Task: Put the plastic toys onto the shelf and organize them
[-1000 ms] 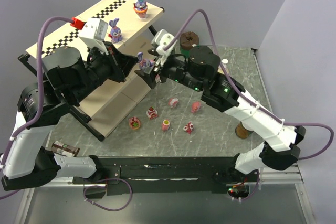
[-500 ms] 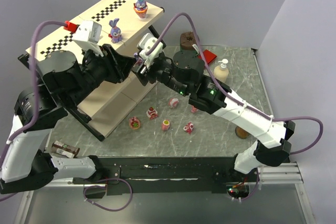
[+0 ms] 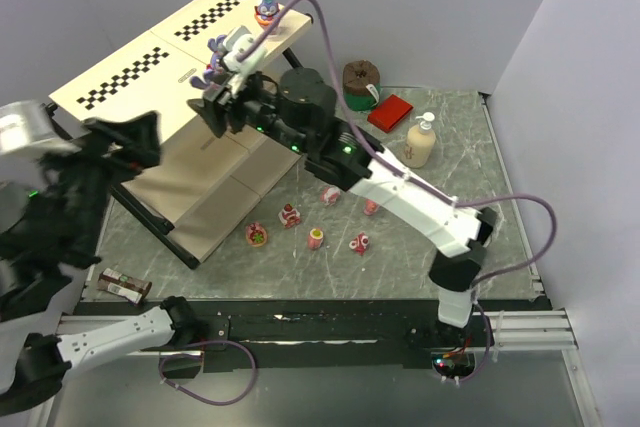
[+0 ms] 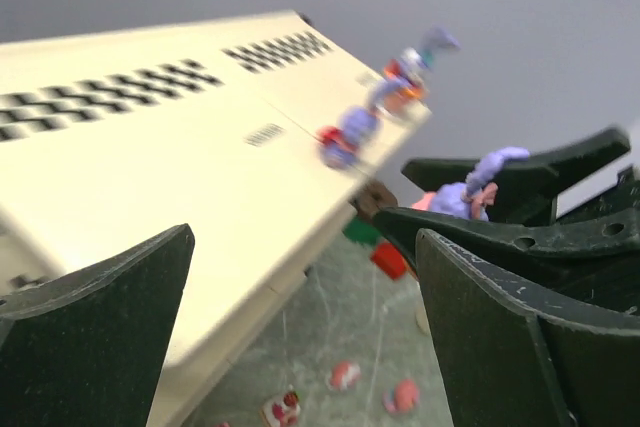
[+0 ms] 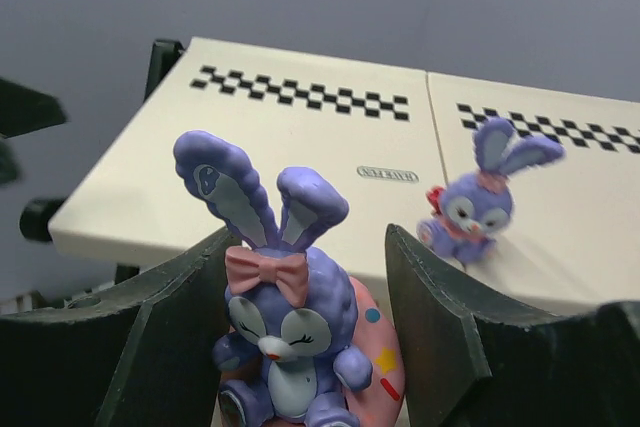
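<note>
Purple bunny (image 5: 285, 322) on pink base clamped in right pincer (image 5: 312, 247) at shelf (image 3: 130, 72) top-board edge; two more bunnies (image 5: 480, 202) on that board. Left pincer (image 4: 300, 327) spread wide. Pink pieces (image 3: 289, 215) scattered on tabletop (image 3: 460, 117).

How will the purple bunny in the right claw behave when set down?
The purple bunny looks like rigid plastic: its ears stand stiff. Its glossy skin may slip. Tall ears over a small base: probably tips easily.
</note>
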Controlling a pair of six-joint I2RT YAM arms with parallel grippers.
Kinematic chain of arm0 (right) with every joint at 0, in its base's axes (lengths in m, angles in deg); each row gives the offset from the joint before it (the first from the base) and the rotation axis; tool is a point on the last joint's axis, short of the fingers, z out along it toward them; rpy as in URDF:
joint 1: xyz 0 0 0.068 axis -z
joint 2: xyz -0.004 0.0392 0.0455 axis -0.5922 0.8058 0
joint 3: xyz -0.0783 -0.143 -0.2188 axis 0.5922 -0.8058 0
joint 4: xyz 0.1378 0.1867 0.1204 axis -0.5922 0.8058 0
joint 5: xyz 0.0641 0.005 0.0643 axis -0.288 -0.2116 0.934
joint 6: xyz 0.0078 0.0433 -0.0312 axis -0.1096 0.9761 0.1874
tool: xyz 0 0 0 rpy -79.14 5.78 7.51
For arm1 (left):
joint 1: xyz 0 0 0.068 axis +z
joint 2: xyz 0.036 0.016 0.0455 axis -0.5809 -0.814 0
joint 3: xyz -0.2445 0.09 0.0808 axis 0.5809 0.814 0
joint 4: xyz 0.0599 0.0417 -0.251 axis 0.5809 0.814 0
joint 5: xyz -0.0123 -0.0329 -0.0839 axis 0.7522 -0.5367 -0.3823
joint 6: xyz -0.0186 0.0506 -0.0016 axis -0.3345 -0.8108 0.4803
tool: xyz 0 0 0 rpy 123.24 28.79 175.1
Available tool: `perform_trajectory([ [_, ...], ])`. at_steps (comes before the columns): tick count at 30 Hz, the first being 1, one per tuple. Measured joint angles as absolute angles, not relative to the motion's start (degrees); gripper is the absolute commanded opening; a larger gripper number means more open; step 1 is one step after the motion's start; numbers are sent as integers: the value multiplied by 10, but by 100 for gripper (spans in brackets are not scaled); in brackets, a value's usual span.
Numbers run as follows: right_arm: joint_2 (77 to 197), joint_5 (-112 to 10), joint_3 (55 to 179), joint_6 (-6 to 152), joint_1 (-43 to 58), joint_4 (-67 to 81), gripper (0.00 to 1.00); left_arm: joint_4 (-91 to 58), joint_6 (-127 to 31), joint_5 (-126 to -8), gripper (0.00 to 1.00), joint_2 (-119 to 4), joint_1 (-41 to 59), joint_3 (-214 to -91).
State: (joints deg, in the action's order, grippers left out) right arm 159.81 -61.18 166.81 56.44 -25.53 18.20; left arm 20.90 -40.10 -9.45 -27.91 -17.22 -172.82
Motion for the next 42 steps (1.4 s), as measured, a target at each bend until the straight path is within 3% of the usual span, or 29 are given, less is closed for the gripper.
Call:
perform_trajectory([
  [7, 1689, -579, 1730, 625, -259, 136, 0, 204, -397, 2, 96, -203, -172, -1713],
  [21, 1772, -558, 1782, 647, -301, 28, 2, 309, -357, 42, 96, -150, -173, -1692],
  [42, 1804, -625, 1791, 654, -301, -52, 47, 336, -338, 43, 96, -149, -177, -1664],
])
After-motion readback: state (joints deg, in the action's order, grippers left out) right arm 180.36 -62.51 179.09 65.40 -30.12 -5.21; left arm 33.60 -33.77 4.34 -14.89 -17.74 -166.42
